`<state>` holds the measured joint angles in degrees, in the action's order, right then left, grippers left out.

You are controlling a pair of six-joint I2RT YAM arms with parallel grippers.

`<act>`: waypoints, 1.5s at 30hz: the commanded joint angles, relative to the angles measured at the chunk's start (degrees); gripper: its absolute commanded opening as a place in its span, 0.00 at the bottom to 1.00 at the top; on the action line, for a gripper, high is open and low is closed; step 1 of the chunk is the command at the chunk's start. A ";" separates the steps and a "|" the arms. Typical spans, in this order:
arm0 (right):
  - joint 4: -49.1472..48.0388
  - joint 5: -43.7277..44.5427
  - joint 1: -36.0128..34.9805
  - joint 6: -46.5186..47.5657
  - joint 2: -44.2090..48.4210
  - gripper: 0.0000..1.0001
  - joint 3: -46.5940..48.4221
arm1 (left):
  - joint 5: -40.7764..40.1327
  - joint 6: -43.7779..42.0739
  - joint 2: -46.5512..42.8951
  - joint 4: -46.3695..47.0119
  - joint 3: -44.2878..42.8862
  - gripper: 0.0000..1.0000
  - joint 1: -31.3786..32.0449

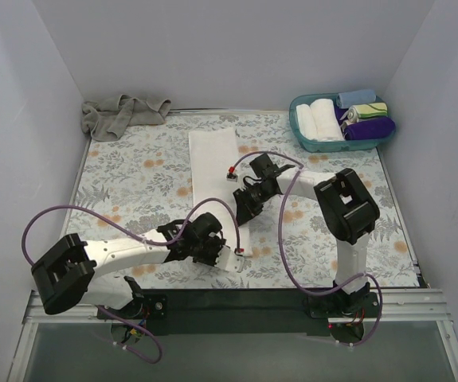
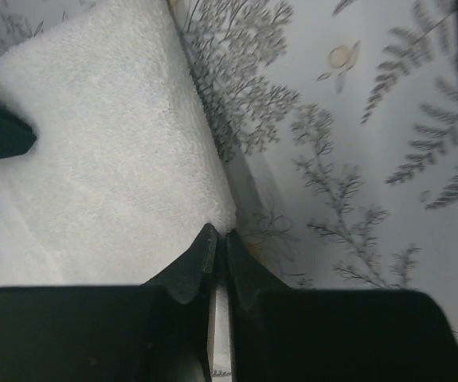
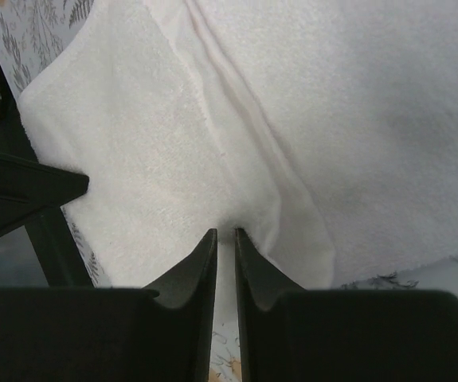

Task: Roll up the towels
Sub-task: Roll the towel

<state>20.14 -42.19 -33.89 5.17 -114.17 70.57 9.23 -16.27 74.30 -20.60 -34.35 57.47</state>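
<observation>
A long white towel [image 1: 214, 159] lies flat down the middle of the flowered table. My left gripper [image 1: 227, 239] is at its near end, shut on the towel's edge [image 2: 219, 235]; the towel [image 2: 109, 159] spreads to the left of the jaws. My right gripper [image 1: 244, 213] is just beyond, at the towel's right edge, shut on a raised fold [image 3: 225, 231] of the white towel [image 3: 356, 103]. A grey-beige towel [image 1: 121, 113] lies crumpled at the back left corner.
A teal basket [image 1: 315, 145] at the back right holds rolled white, blue, green and purple towels. White walls close in the table on three sides. The two grippers are close together; each shows at the left in the other's wrist view.
</observation>
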 commanded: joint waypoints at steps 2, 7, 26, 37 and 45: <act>4.64 2.56 -0.83 3.97 7.11 0.19 -0.79 | 18.53 5.63 -0.92 -14.37 -6.43 0.00 -1.74; 4.30 0.89 -0.65 3.45 6.95 0.21 2.90 | 25.91 6.43 2.95 -19.29 -11.17 0.00 -5.61; 3.33 -1.75 -1.71 3.09 -0.36 0.19 2.91 | 33.84 7.57 18.24 -20.72 -25.77 0.00 -24.86; 8.24 0.18 0.14 3.79 7.99 0.44 6.16 | 32.86 4.67 23.60 -16.31 -24.63 0.00 -29.08; 10.62 -5.96 1.55 5.81 15.11 0.57 -0.77 | 33.39 4.67 25.80 -15.87 -24.63 0.00 -29.35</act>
<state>27.81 -43.70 -32.64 9.19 -101.56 72.27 42.04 -10.31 99.79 -37.91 -58.61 28.56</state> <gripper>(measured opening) 0.546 0.024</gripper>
